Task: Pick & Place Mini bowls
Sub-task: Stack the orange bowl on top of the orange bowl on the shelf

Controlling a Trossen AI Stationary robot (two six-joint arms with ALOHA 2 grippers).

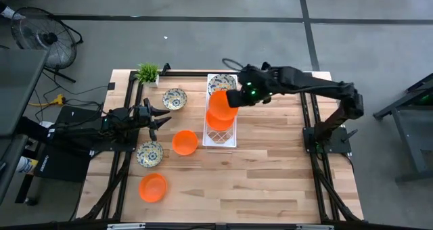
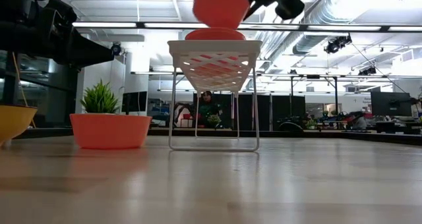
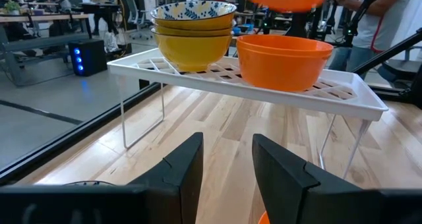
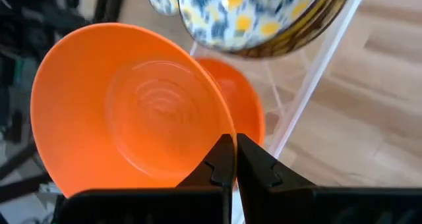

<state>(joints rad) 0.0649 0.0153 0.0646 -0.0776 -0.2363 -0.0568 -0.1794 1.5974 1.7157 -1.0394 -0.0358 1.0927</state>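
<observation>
Right jaws (image 4: 234, 159) pinch orange bowl (image 4: 125, 109) rim, bowl tilted; left jaws (image 3: 227, 165) apart.

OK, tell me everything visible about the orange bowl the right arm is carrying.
The held orange bowl is plain, glossy and plastic-looking, with faint concentric rings inside. The right hand pinches its rim, shut on it. It hangs tilted in the air above another orange bowl on the white wire rack, touching nothing else.

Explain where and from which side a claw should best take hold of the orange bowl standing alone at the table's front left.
Grip the rim of the orange bowl, coming straight down from above. It sits upright with its mouth open upward and bare wood all round, so one finger can probably slip inside and one outside the thin wall; the rounded body looks too wide to span.
</observation>
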